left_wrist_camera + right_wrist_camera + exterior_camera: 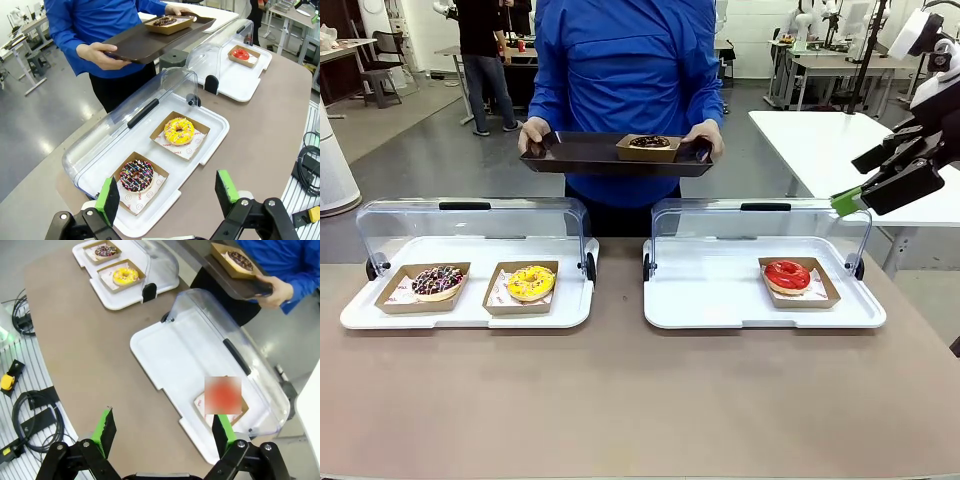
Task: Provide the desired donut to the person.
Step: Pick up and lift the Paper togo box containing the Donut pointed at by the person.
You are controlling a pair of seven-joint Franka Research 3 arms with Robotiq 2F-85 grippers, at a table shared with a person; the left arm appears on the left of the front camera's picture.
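A chocolate donut (650,142) is carried on a dark tray (575,155) by the person (620,70) at the far side. The right claw (860,182) is held spread and empty, raised at the right. The left claw (166,185) is likewise spread, near the left case (220,131).

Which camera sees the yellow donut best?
The left wrist view: the yellow donut sits close, seen from above, sprinkles and hole clear. The front view shows it lower and flatter; the right wrist view shows it small and far off.
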